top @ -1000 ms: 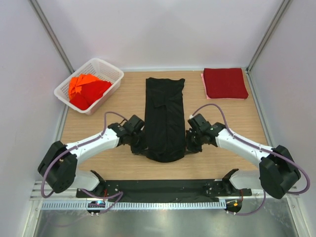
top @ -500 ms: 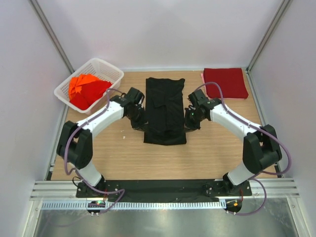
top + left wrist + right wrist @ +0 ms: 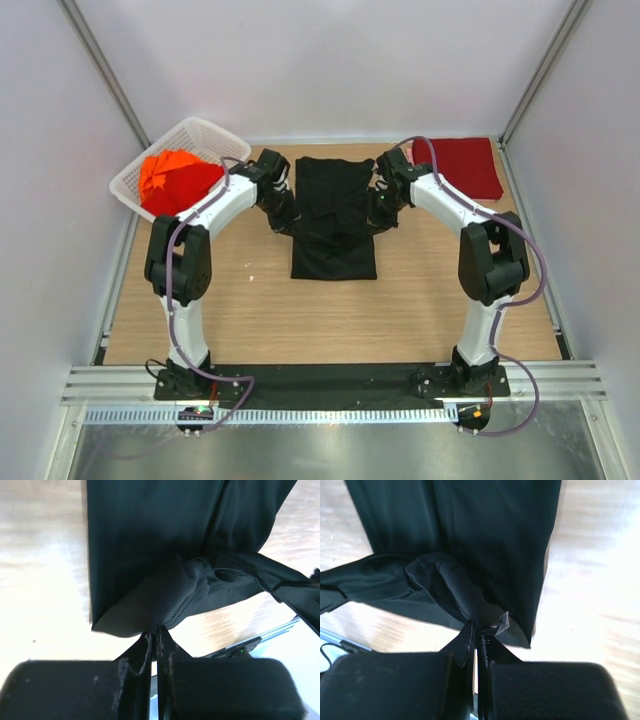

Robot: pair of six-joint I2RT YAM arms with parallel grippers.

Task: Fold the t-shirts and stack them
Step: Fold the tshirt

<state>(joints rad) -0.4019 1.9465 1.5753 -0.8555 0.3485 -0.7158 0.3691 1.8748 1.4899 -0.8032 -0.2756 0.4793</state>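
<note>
Black t-shirt (image 3: pixel 334 240) lies on the tabletop (image 3: pixel 230 300), its near hem just carried up over itself, shortening its length by about a third. At its left edge the left hand (image 3: pixel 283 222) pinches a hem corner; at its right edge the right hand (image 3: pixel 383 215) pinches the other; releasing should finish this fold.

**Wooden table, three things on it**

The light wood table (image 3: pixel 230 310) carries a black t-shirt (image 3: pixel 335 255) between the left gripper (image 3: pixel 284 222) and the right gripper (image 3: pixel 379 219), its flat end reaching nearer than both. Beyond the right gripper, off to its right, lies a folded dark red t-shirt (image 3: pixel 470 165). Past the left gripper, to its left, stands a white lattice basket (image 3: pixel 200 128).
</note>
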